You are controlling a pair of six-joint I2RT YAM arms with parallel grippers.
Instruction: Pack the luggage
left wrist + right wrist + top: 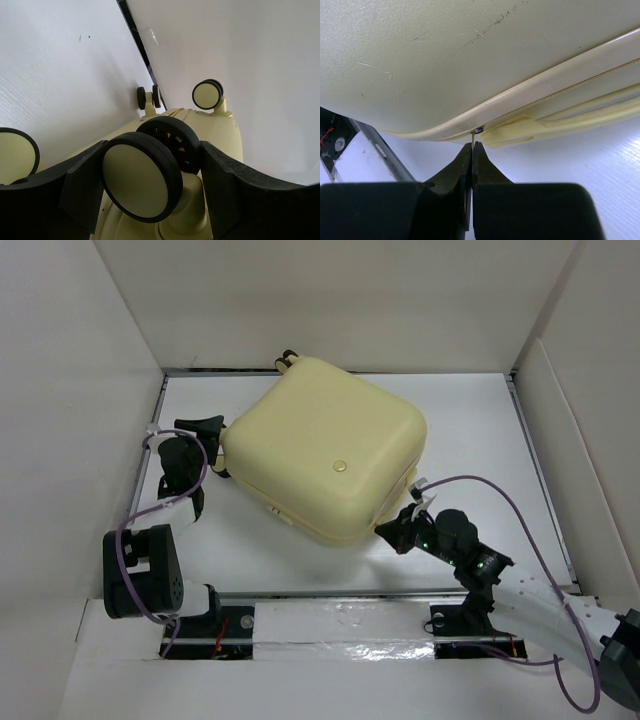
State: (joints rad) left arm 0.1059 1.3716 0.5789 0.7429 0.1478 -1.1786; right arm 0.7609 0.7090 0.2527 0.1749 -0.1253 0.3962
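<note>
The closed luggage [325, 445] lies flat mid-table [470, 420]. The left gripper [215, 445] sits at its 9 o'clock, fingers clamped around a wheel [137, 180]. At the case's 5 o'clock corner, the right gripper [472, 147], pressed together, pinches the zipper pull [473, 136] at the seam.
</note>
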